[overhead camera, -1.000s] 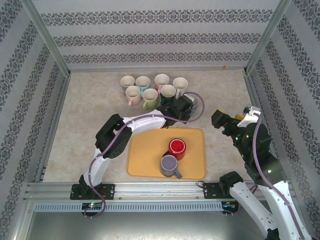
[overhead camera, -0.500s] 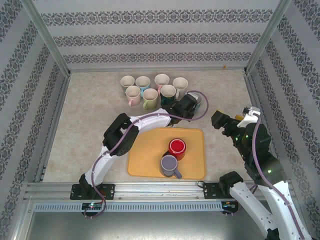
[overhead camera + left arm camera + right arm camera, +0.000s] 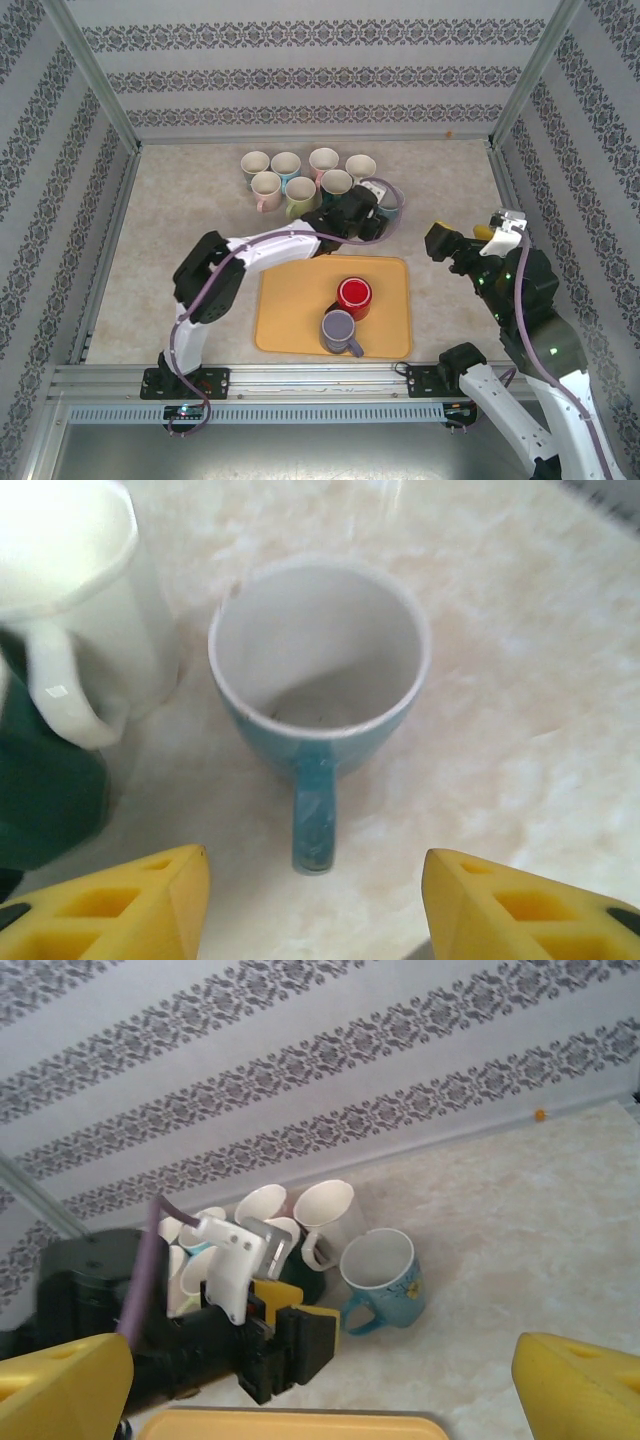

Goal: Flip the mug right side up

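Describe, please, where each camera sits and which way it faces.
Top external: above and behind the arm bases, looking down on the table, tray and mug cluster; left hand at the cluster, right hand beside the tray.
Left wrist: rides the left hand, looking down at an upright blue mug; its yellow fingers show below.
Right wrist: looks across the table toward the back wall; its yellow fingers show below.
Shared: both wrist views show the blue mug.
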You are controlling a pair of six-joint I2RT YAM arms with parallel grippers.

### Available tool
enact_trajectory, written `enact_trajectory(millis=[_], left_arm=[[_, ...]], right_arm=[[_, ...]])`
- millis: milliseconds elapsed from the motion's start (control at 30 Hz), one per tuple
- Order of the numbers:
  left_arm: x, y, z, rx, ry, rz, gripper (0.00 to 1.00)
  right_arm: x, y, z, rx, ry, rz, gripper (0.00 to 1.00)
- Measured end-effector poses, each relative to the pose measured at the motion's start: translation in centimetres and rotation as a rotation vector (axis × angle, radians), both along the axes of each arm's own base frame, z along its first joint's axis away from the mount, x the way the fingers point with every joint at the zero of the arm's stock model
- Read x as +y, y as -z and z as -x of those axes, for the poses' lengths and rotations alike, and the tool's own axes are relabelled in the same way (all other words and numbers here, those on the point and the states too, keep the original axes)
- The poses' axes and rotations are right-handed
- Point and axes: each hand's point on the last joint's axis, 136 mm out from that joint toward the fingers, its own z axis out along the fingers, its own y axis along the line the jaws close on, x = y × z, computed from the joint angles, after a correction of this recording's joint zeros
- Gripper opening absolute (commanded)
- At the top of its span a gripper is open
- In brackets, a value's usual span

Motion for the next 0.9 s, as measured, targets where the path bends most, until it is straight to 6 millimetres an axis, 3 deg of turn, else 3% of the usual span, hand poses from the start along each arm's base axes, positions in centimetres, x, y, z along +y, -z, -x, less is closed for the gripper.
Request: enact_trajectory(millis=[200,333,467,600,733,900], left_arm=[[2.9,-9.1,2.2,-0.067,-0.005,0.148,0.59],[7.9,-11.8,3.1,-0.035,-0.067,0.184,0.59],[13.5,-11.4,4.1,0.026,-0.139,0.161,0.60],[17.9,-10.4,6.7,0.081,-0.179,0.129,0.60],[20.7,-10.6,8.9,0.091,-0.193,0.133,0.61],[22.7,-9.3,10.3,0.089,-0.210,0.126,0.61]], right_arm=[[2.4,0.1,0.7,0.035,-0.156,0.047,0.92],[4.6,2.2,0.7,0.150,-0.285,0.082,0.90],[8.0,5.5,0.3,0.325,-0.449,0.143,0.91],[13.0,9.8,3.0,0.501,-0.677,0.313,0.92],[16.0,13.6,6.1,0.653,-0.815,0.484,0.94],[17.1,16.5,8.7,0.780,-0.823,0.588,0.95]])
